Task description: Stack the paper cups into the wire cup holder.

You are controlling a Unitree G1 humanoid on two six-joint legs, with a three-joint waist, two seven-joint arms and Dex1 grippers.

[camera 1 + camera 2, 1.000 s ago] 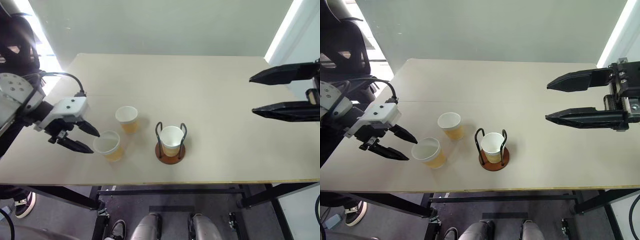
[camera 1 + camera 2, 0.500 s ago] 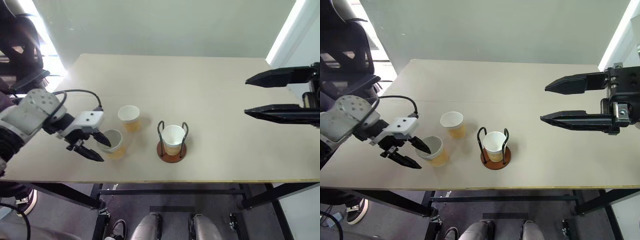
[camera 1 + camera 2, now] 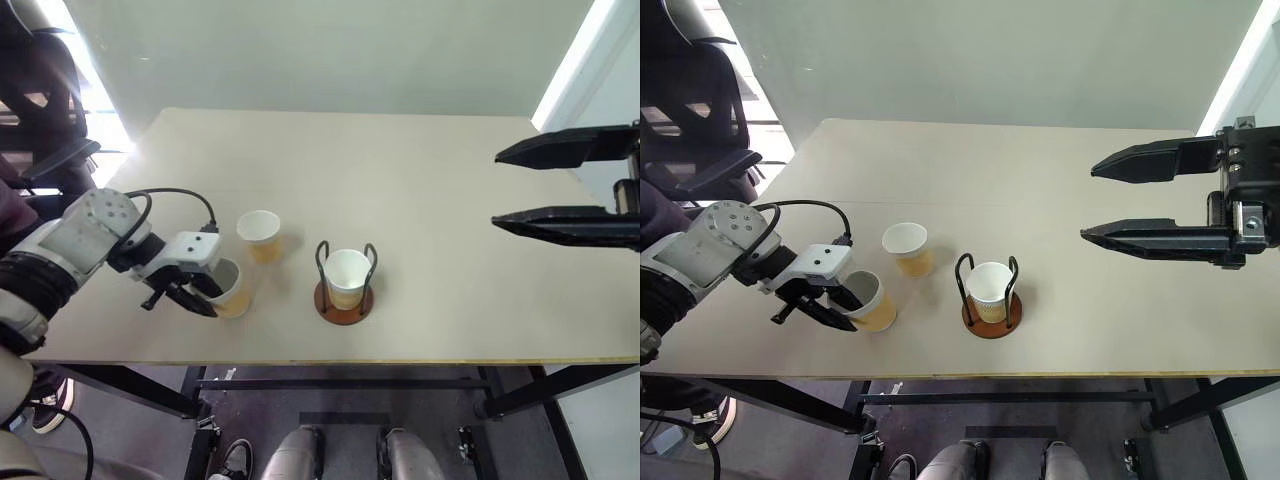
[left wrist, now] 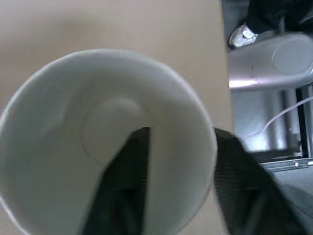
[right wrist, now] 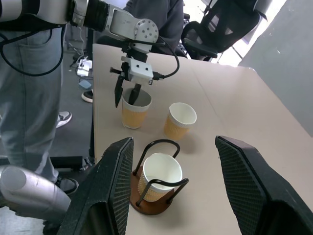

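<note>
Three paper cups are on the table. One stands in the wire cup holder (image 3: 325,304), white inside showing (image 3: 346,272). A second cup (image 3: 258,230) stands upright just left of the holder. The third cup (image 3: 232,290) stands nearer the front edge. My left gripper (image 3: 208,298) is at this third cup, pointing steeply down. One finger (image 4: 124,181) reaches inside it and the other (image 4: 244,186) is outside. The jaws stand narrow but open, with a gap between the inner finger and the cup wall. My right gripper (image 3: 495,188) hangs open and empty, high over the table's right side.
The tan table (image 3: 420,160) has bare surface behind and to the right of the holder. A black office chair (image 3: 700,110) stands off the left edge. A person in jeans (image 5: 29,98) stands beside the table on that side.
My left gripper has come down and to the right onto the near cup. One finger has gone inside the cup and the jaws have narrowed. The right gripper has stayed where it was.
</note>
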